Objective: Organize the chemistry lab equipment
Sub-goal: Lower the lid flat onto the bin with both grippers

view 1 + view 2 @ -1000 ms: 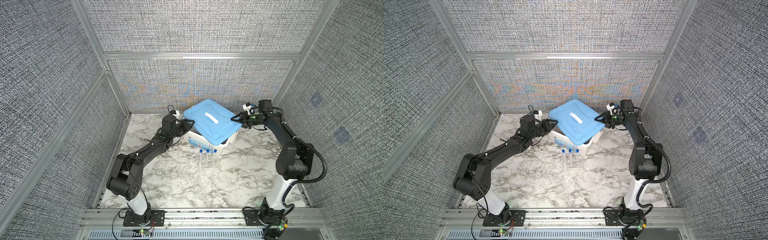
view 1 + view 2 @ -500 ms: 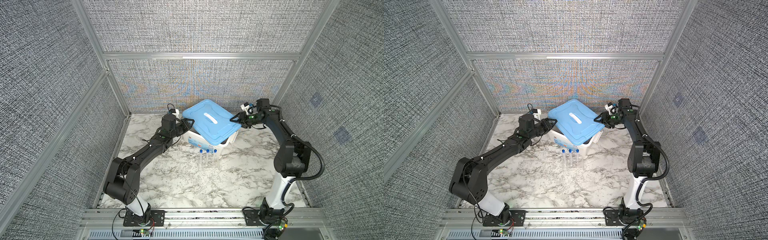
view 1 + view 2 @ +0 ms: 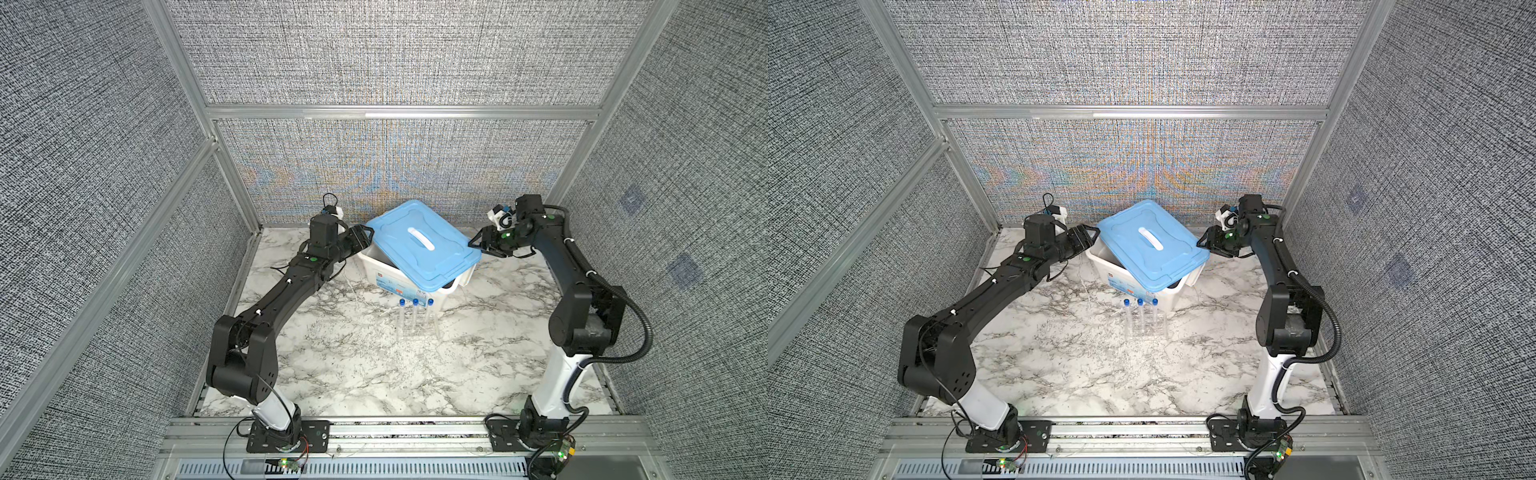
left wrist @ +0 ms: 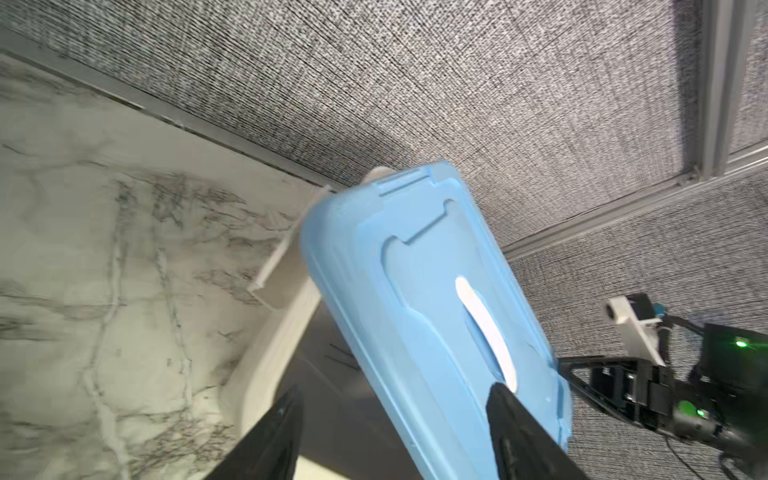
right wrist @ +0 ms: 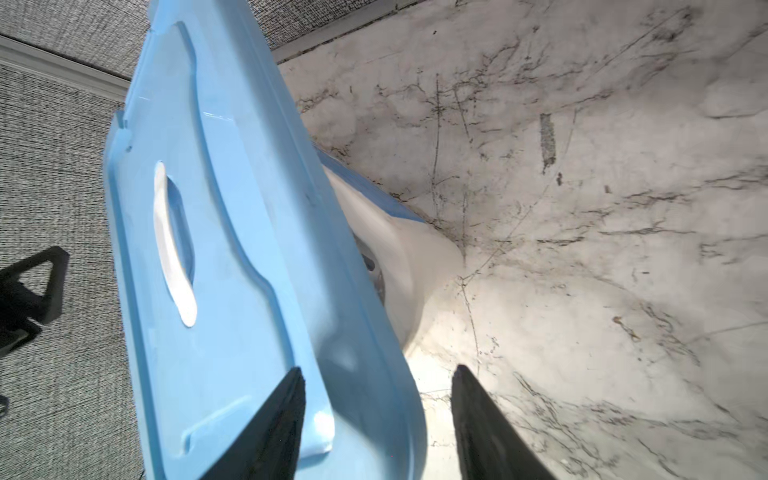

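Observation:
Three slim clear tubes with blue caps (image 3: 415,301) (image 3: 1140,302) stand upright in a clear rack (image 3: 417,328) (image 3: 1144,329) on the marble table, just in front of the white tub. My left gripper (image 3: 368,236) (image 3: 1094,235) (image 4: 395,388) is open at the left corner of the light-blue lid, its jaws drawn back from the lid's edge. My right gripper (image 3: 473,243) (image 3: 1202,241) (image 5: 378,369) is open at the lid's right corner, one finger over the lid's top and the other off its rim. The tub's contents are hidden under the lid.
The light-blue lid (image 3: 440,257) (image 3: 1167,257) (image 4: 415,291) (image 5: 232,208) lies askew and tilted on the white tub (image 3: 386,270) (image 3: 1113,270) (image 4: 270,353) (image 5: 415,257) at the back middle. Grey fabric walls close in the back and both sides.
The jaws of both grippers have spread wider at the lid's corners. The lid has stayed in nearly the same place on the tub.

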Tool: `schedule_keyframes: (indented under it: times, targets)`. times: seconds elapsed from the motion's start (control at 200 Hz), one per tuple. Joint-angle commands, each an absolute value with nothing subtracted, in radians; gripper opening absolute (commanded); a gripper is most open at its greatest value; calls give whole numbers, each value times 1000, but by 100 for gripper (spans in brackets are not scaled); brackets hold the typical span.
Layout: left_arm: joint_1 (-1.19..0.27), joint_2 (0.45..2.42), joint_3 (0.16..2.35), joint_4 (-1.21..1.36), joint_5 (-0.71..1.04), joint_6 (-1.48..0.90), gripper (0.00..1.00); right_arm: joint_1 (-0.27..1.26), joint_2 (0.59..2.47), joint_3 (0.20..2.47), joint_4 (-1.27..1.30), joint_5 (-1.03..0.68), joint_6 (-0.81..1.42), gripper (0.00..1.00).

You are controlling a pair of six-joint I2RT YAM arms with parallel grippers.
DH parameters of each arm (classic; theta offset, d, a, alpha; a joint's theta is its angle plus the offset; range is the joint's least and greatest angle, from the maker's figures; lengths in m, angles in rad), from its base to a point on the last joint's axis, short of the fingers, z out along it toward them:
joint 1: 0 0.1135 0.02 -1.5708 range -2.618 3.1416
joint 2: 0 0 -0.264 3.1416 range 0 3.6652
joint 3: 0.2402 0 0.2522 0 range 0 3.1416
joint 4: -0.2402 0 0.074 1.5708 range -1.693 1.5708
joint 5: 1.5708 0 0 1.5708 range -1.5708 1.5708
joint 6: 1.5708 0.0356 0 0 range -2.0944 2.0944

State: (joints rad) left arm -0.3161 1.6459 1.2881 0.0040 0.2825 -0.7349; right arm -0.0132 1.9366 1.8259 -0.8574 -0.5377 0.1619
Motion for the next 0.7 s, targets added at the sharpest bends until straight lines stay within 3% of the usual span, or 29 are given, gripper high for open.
schedule_keyframes:
  times: [0.0, 0.295, 0.695]
  targets:
    - [-291, 1685, 1344, -41, 310, -614, 70, 1, 1920, 1847, -908, -425, 111, 55]
    - [-276, 1809, 1502, -93, 407, -565, 73, 142, 1867, 1927, -938, -235, -14, 55]
    - [-276, 1875, 1531, -87, 439, -472, 74, 325, 1984, 2041, -782, -284, -92, 48]
